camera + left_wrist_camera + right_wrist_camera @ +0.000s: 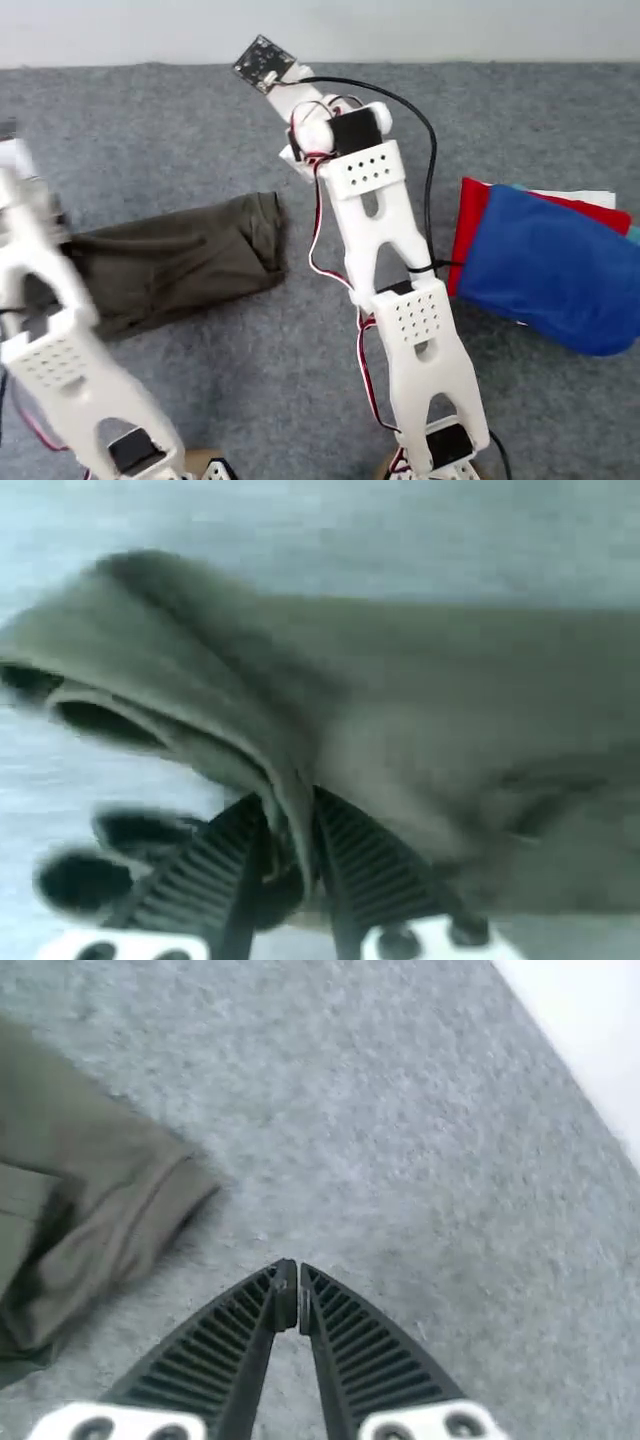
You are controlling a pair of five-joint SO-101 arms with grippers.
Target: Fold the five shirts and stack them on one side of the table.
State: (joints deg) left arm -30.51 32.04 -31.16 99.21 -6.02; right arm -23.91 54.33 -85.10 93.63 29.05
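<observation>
Olive shirt [170, 265], shirt stack [550, 265], grey mat [250, 380]

We are looking at a grey, felt-like mat [250, 390] that is covering the whole work surface, with its nap showing as a fine speckle up close. Along its far edge a pale, plain strip [420, 30] is running straight across, and in the right wrist view a white surface [590, 1020] is bordering the mat along a straight line. At the near edge a small brown patch [198, 462] is peeking in, though we are not making out what it is.
</observation>
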